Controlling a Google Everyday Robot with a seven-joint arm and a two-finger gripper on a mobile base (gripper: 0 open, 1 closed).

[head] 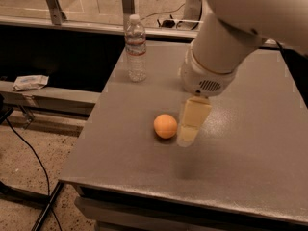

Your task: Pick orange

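"Looking at the orange (165,126), I am wondering how far the picking is going. Is it being held already?"

"Not yet, I am thinking. The orange is lying on the table (250,177), toward the near edge. It is well apart from the water bottle (136,49), which is standing at the far side. Nothing is lifting the fruit; it is resting on the surface by itself."

"And the gripper, where is it hanging?"

"The gripper (192,121) is hanging under the big white arm (226,42), just beside the orange, on the side away from the bottle. Its lower end is sitting clearly above the table, and it is not touching. It is standing next to the fruit, not around it. Whether the gripper is open or closed, I cannot tell from this view."

"So what is remaining to do?"

"By my judgement, the approach is nearly complete, but the main part is waiting. The gripper is needing to get around the orange, close on it, and lift it clear of the table. I am also thinking that a smooth round fruit is rolling easily. A small push from the side could send it away before any grasp is happening."
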